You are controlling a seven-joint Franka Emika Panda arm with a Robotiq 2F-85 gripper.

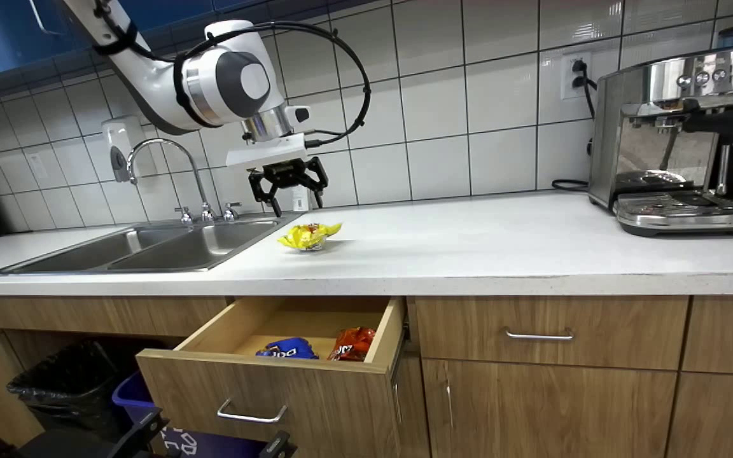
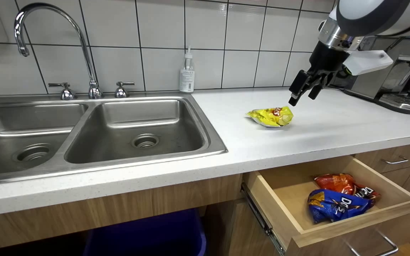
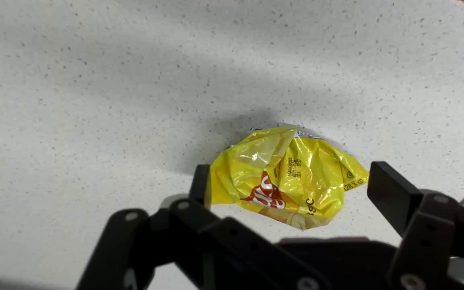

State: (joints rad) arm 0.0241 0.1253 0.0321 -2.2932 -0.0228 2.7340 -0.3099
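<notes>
The pincer (image 1: 298, 208) hangs above the desk (image 1: 500, 235), its fingers (image 3: 393, 197) spread wide and grasping nothing. Nearest to it is a yellow packet (image 3: 292, 181), crumpled and lying on the desk, apart from the fingertips in both exterior views; in an exterior view the yellow packet (image 2: 272, 116) lies at eight o'clock from the pincer.

Directions from the yellow packet: in an exterior view, the sink (image 2: 215, 144) lies at nine o'clock and a clear bottle (image 2: 187, 78) stands at ten; in an exterior view, a coffee machine (image 1: 665, 146) stands near three and, below desk level, a pulled-out drawer (image 1: 315, 394) sits at six. Inside the drawer lie a blue packet (image 2: 336, 206) and a red packet (image 2: 333, 183).

Possible faults. In the wrist view the yellow packet spans nearly the whole gap, its nine-o'clock end passing behind one finger; with so little margin, a descent slightly off line could set that fingertip on the packet's end and pin it. A sidelong push from the same finger could slide the packet toward the sink, whose edge seems to show at three o'clock. The film looks thin and slick, so a pinch on the loose folds alone could let it slip. A hard squeeze could crush or burst it if it is sealed; whether it is sealed cannot be told.
</notes>
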